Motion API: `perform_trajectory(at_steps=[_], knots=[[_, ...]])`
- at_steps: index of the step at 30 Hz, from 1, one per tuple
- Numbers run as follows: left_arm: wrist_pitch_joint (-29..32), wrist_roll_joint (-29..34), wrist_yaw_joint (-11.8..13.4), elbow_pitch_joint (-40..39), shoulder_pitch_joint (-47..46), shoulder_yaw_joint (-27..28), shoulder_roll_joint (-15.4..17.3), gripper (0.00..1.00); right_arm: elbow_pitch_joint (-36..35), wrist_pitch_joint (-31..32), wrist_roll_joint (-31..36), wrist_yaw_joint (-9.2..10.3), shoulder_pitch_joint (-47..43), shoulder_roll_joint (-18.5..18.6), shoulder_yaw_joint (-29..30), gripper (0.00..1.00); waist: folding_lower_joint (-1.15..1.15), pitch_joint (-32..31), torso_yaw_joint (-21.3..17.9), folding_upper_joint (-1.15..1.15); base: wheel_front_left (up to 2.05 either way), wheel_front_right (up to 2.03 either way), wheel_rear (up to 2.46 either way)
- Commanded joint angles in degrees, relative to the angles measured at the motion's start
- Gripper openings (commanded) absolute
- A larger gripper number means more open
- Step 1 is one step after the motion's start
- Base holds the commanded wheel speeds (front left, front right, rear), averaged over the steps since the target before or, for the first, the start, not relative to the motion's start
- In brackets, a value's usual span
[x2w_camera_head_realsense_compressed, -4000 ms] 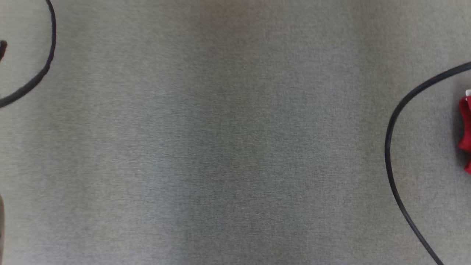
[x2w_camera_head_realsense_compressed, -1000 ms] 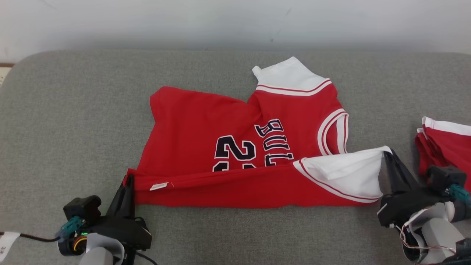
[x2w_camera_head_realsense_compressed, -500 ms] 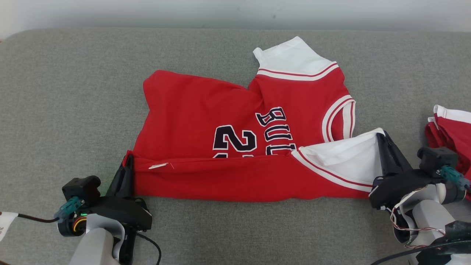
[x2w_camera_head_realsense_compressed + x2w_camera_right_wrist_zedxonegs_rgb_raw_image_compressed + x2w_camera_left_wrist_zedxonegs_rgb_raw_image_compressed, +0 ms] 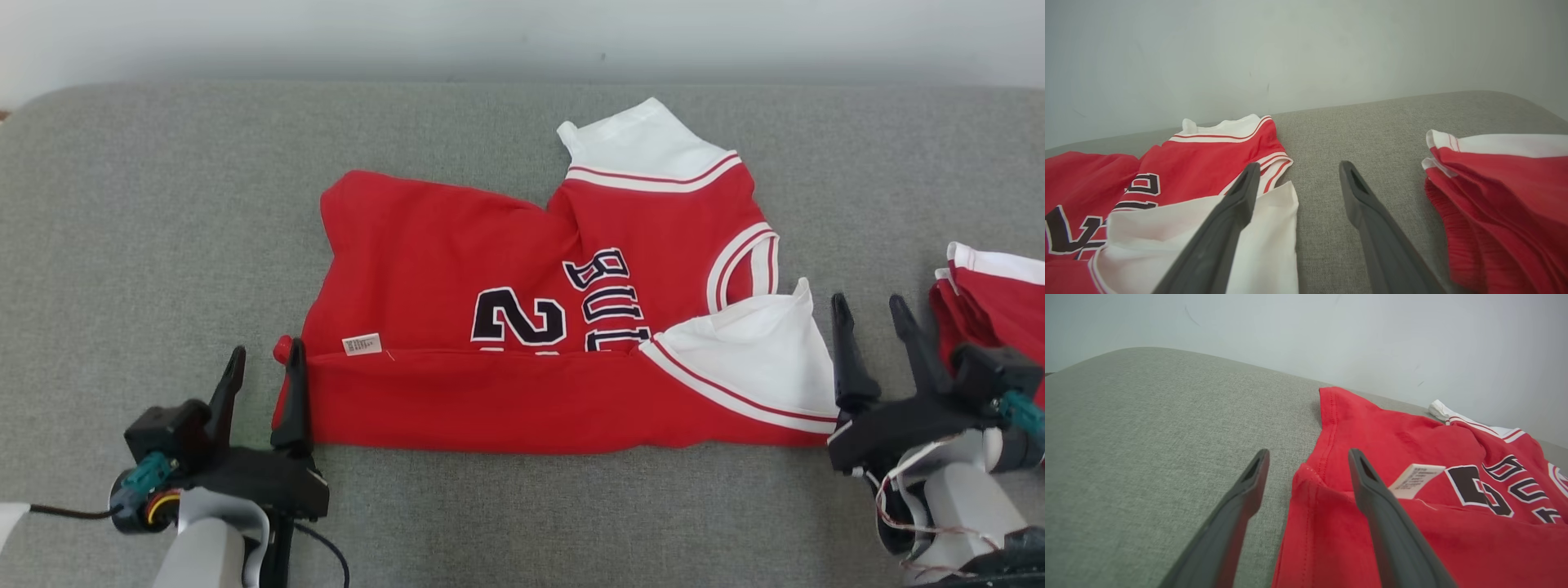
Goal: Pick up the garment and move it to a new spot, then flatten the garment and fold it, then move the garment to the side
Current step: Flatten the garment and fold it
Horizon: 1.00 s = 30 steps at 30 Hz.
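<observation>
Left gripper (image 4: pixel 265 367), fingers spread, straddles the hem corner of the red jersey (image 4: pixel 490 269). The jersey lies mid-cushion (image 4: pixel 163 204), long axis left to right, hem leftward, white sleeves rightward. Right gripper (image 4: pixel 867 314), also spread, stands just beside the near sleeve (image 4: pixel 759 359).

Dark tapered fingers (image 4: pixel 849 367) of the left pincer (image 4: pixel 266 359) and right pincer (image 4: pixel 867 314) are mounted on black housings (image 4: pixel 261 486); pale forearms (image 4: pixel 204 555), teal connectors (image 4: pixel 147 475) and cables (image 4: pixel 65 512) are shown.

Matt cloth garment (image 4: pixel 424 245), coarse woven cushion (image 4: pixel 163 204)
</observation>
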<state>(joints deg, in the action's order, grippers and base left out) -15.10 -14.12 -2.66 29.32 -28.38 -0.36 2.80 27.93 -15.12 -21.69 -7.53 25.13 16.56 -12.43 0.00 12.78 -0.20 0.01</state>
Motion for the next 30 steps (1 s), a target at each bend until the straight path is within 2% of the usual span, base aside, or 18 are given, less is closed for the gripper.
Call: perform_trajectory(at_steps=[1,12,25,26,28,29,30], knots=[[-0.1,0.5,0.1,-0.3,1.2,0.3,0.2,1.00,-0.3,0.0,0.4,0.08,-0.9,-0.2,0.2,1.00,0.00,-0.8,-0.2,-0.01,0.00,0.00,0.00],[-0.1,-1.1,1.9,-3.3,9.1,0.8,0.2,1.00,0.9,0.0,-1.5,0.08,-10.0,-2.7,-1.2,1.00,0.00,-3.9,-0.7,-0.01,0.00,0.00,0.00],[-0.1,-1.6,1.8,-2.2,8.0,-1.1,0.2,1.00,7.5,0.0,-3.7,0.08,-7.4,-3.5,-4.0,1.00,0.00,-2.2,0.8,-0.01,0.00,0.00,0.00],[-0.1,-1.7,1.7,-1.9,7.7,-1.4,0.2,1.00,8.2,0.1,-4.0,0.08,-7.1,-3.4,-4.5,0.96,0.00,-2.1,0.9,-0.01,0.00,0.00,0.00],[-0.1,-1.5,1.1,-1.1,7.0,-1.6,0.2,1.00,9.1,0.1,-4.6,0.07,-7.0,-3.2,-5.5,0.59,0.00,-1.8,1.1,-0.01,0.00,0.00,0.00],[-0.1,-1.3,0.6,-0.6,6.7,-1.5,0.2,1.00,9.5,0.1,-4.8,0.07,-6.8,-3.1,-6.0,0.47,0.00,-1.7,1.1,-0.01,0.00,0.00,0.00],[-0.1,-1.1,0.2,0.1,6.4,-1.4,0.2,1.00,9.8,0.1,-5.1,0.07,-6.7,-2.9,-6.3,0.42,0.00,-1.6,1.0,-0.01,0.00,0.00,0.00]])
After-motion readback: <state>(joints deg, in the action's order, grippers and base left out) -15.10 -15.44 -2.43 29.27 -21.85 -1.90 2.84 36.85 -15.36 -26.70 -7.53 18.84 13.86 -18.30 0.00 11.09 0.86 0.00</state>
